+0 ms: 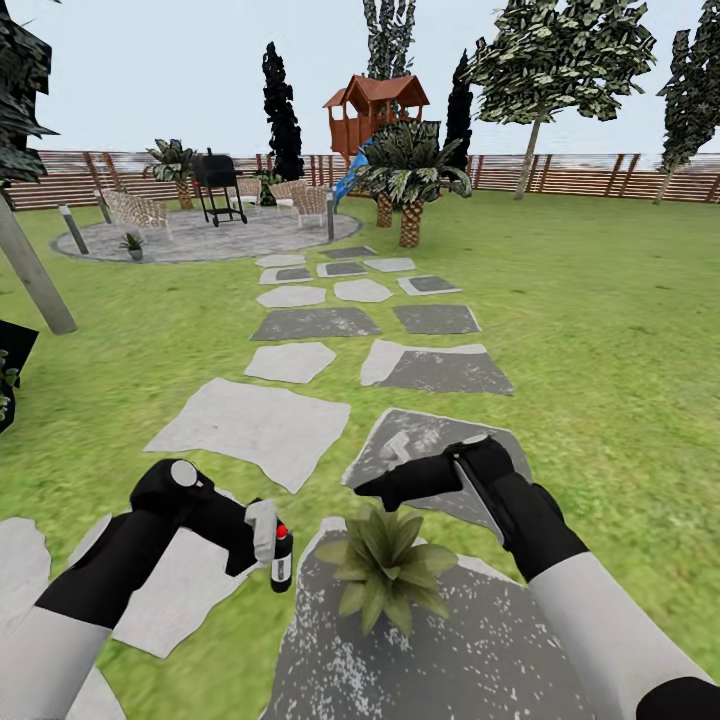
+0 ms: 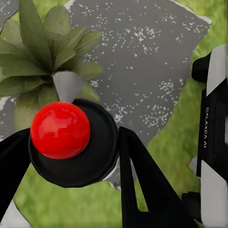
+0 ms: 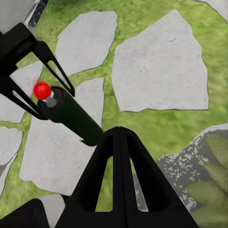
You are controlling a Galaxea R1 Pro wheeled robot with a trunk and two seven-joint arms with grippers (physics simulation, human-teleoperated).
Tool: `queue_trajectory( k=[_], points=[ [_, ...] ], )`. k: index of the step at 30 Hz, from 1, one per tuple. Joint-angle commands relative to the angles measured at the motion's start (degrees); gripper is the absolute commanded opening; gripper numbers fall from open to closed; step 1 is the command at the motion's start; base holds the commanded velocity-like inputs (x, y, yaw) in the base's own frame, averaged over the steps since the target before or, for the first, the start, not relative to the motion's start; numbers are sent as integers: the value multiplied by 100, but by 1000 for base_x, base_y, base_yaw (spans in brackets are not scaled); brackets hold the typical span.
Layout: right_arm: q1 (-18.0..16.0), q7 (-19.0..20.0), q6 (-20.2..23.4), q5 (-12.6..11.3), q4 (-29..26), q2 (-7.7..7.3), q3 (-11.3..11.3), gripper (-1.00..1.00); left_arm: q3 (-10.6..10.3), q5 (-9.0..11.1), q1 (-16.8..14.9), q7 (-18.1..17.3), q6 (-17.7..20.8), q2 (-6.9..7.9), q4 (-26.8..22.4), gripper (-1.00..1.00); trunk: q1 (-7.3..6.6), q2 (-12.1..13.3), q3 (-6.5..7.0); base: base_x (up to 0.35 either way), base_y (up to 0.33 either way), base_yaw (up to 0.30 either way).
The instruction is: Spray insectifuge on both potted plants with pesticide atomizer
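- Green lawn (image 1: 600, 330) fills the head view, crossed by a path of grey stone slabs (image 1: 255, 425) leading to a round grey patio (image 1: 205, 237) with a black grill (image 1: 218, 183), backed by a brown slatted wooden fence (image 1: 560, 172).
- Low in the same view, the left gripper (image 1: 268, 548) grasps the slim dark-green pesticide atomizer with a red top (image 1: 282, 558), held upright just beside a rosette of pointed green leaves, the near potted plant (image 1: 385, 570), which stands on a speckled slab (image 1: 480, 640).
- The right gripper (image 1: 375, 488) hovers just behind that plant; its fingers look closed together on nothing.
- A second small potted plant (image 1: 132, 243) sits far off on the patio.
- Left wrist view: the atomizer's red top (image 2: 60, 129) sits between the black fingers (image 2: 142, 180), with the plant's leaves (image 2: 45, 52) close beyond.
- Right wrist view: black fingers (image 3: 118, 175) meet at a point; the atomizer (image 3: 69, 114) shows clamped in the other gripper (image 3: 40, 78) over the pale slabs.
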Motion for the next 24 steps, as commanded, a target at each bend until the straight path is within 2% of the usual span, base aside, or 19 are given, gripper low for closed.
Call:
queue_trajectory(
  k=[1, 8, 13, 14, 15, 16, 17, 19, 22, 24],
  points=[
    [-6, 9, 32, 9, -5, -2, 15, -100, -54, -31, -20, -31, 62, -3, -7, -100, -1, -3, -5, 0, 0, 0],
    [-8, 4, 33, 19, -15, 36, 40, -100, -461, -31, -123, -31, 87, -25, -7, -100, -1, -3, -5, 0, 0, 0],
    [-6, 5, 33, 15, -34, 150, 42, -100, -543, -43, -136, -31, 121, -96, 2, -100, -1, -3, -5, 0, 0, 0],
    [-7, 5, 33, 15, -35, 161, 42, -100, -545, -101, -137, -31, 124, -120, 2, -100, -1, -3, -5, 0, 0, 0],
    [-5, 4, 33, 14, -36, 169, 42, -100, -546, -235, -137, -31, 130, -153, 2, -100, -1, -3, -5, 0, 0, 0],
    [-6, 4, 33, 13, -36, 175, 42, -100, -548, -606, -138, -31, 141, -235, 10, -100, -1, -3, -5, 0, 0, 0],
    [-7, 4, 33, 13, -37, 176, 42, -100, -548, -734, -138, -31, 148, -266, 16, -100, -1, -3, -5, 0, 0, 0],
    [-5, 6, 33, 13, -39, 180, 42, -100, -549, -1261, -138, -31, 172, -430, 73, -100, -1, -3, -5, 0, 0, 0],
    [-5, 5, 33, 13, -44, 181, 42, -100, -549, -1497, -138, -31, 181, -565, 113, -100, -1, -3, -5, 0, 0, 0],
    [-4, 7, 33, 13, -48, 181, 42, -100, -549, -1539, -138, -31, 182, -594, 120, -100, -1, -3, -5, 0, 0, 0]
  ],
)
